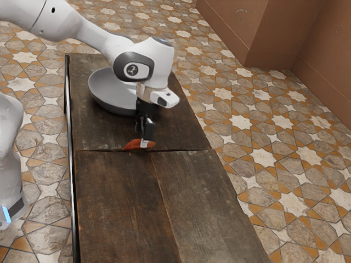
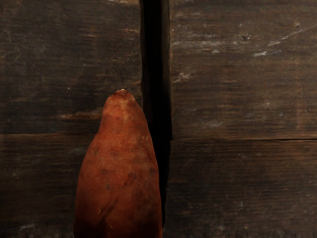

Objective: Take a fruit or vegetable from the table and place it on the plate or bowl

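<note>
Wood planks, dark and weathered, make up the counter (image 1: pixel 126 208), which is split by a narrow seam (image 1: pixel 181 149) running across it. A rust-orange sweet potato (image 1: pixel 136 146) sits right at this seam, near the grey bowl (image 1: pixel 101 87) but apart from it. In the exterior view most of the sweet potato shows. The end effector (image 1: pixel 146 136) stands upright directly over it and covers part of its middle. A small pale patch sits where the two meet, too small to identify. Whether the end effector is open or has closed on the sweet potato cannot be told, because its lower end merges with the dark wood and the shadow there. The white arm (image 1: pixel 82 27) crosses in front of the bowl and hides its rim on the exterior view's right.

In the wrist view the sweet potato's tapered tip points away from the hand, and its wider body is cut off at the edge of the view. It lies along the black seam, its flank overlapping the seam's edge. Whether it rests on the wood or sits just above it cannot be made out. Patterned tiles cover the floor (image 1: pixel 263 137), and brown walls (image 1: pixel 263 27) rise at the back.
</note>
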Controlling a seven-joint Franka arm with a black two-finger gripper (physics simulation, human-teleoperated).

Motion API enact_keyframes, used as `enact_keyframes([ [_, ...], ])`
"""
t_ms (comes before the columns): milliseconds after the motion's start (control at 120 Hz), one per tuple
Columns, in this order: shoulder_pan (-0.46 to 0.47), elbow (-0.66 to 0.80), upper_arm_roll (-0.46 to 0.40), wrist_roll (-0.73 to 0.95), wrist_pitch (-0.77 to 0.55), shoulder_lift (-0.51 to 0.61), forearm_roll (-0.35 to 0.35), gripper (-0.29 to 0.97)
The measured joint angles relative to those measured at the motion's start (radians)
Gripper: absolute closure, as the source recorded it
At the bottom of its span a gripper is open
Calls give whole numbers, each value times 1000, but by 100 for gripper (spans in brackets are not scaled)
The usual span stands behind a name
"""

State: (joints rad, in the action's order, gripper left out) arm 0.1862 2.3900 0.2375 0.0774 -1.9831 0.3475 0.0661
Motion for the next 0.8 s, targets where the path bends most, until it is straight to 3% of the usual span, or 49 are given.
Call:
enact_keyframes([
  [367,-20,39,1,5,-6,6,-16,6],
  [467,-19,38,0,6,-11,-10,-17,15],
  [650,-19,33,0,1,-28,-38,-17,45],
  [800,-19,26,0,-4,-44,-44,-21,51],
])
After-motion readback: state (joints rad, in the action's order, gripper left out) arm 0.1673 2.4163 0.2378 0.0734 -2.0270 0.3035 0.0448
